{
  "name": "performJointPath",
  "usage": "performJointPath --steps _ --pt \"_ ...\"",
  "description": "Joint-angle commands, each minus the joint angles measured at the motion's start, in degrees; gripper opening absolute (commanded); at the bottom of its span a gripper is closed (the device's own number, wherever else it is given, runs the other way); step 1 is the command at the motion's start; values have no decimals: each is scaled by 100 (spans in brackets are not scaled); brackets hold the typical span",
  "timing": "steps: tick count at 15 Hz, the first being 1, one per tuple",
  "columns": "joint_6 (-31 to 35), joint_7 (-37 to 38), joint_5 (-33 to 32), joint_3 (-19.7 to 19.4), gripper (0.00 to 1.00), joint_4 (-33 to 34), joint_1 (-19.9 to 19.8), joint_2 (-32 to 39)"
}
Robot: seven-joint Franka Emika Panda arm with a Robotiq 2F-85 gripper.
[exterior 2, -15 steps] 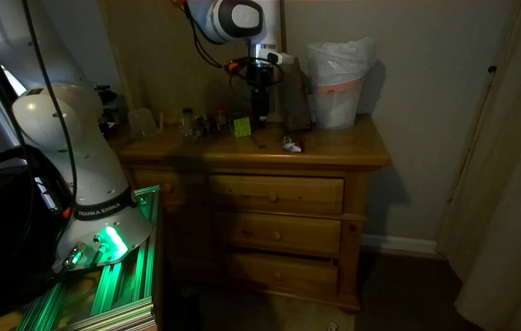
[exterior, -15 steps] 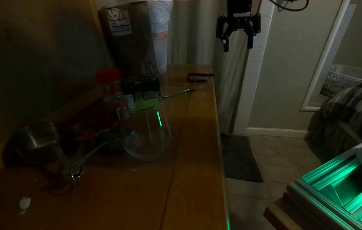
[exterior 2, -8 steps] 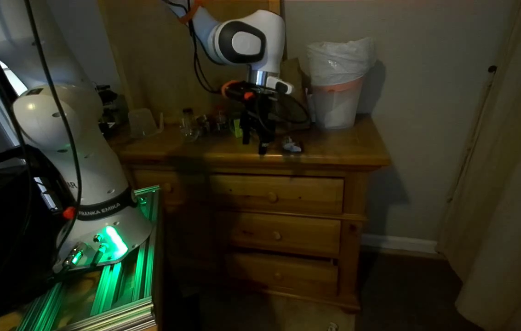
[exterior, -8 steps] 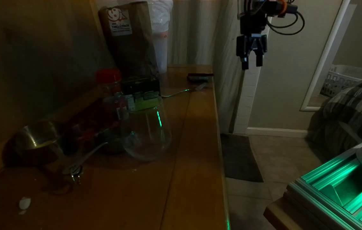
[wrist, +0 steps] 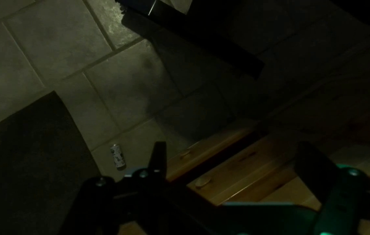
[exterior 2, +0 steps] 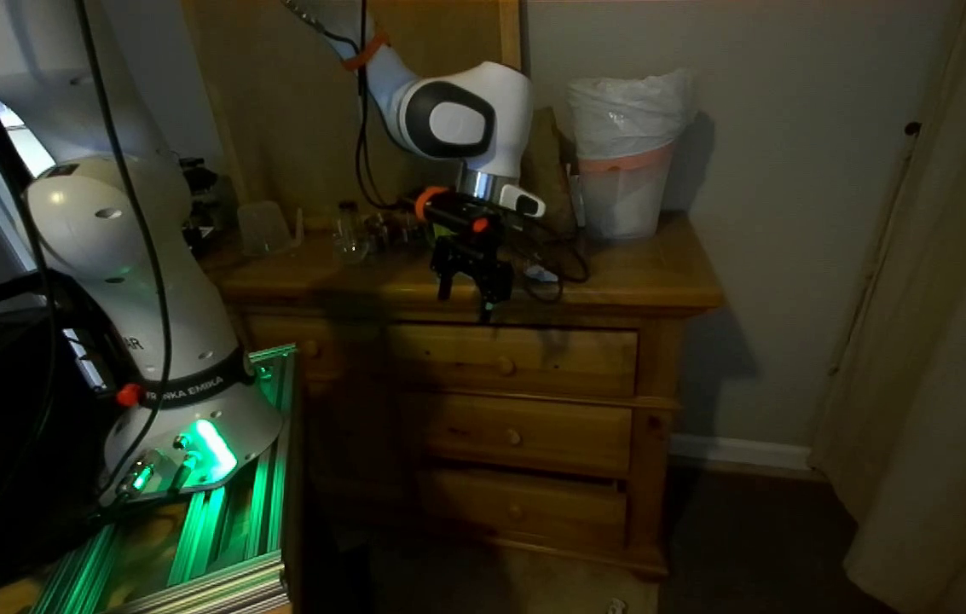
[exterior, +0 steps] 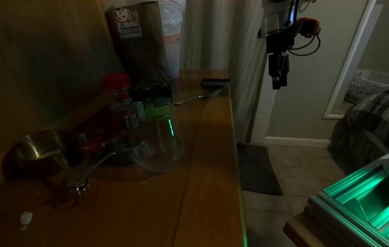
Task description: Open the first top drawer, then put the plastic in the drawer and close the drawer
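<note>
While the gripper (exterior 2: 467, 300) hung in front of the dresser (exterior 2: 636, 264), its fingers (wrist: 158, 158) stood wide apart with nothing between them. The step in hand was judged to be opening the top drawer (exterior 2: 555, 362), whose front appeared closed. The knob (exterior 2: 506, 366) lay below the fingers, untouched. Correct execution called for lowering to knob height, centring the knob between the fingers, closing firmly behind its head, and pulling straight outward to limit binding. The crumpled pale item (exterior 2: 540, 273) on the dresser top, near its front edge and partly obscured, was probably the plastic; its material could not be confirmed.
</note>
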Motion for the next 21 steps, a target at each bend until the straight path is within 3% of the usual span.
performJointPath --steps 1,3,9,13,18,21 --pt "-9 -6 0 29 100 7 -28 1" --pt "-9 -13 0 30 100 7 -28 1" --pt "1726 -2515 1099 56 100 -347 -106 433" --pt "2688 -4234 2407 448 100 -457 -195 734" --pt "2944 -6328 4172 2147 100 -7 -1695 1320" --pt "2954 -7508 4709 2509 100 117 -2394 1775"
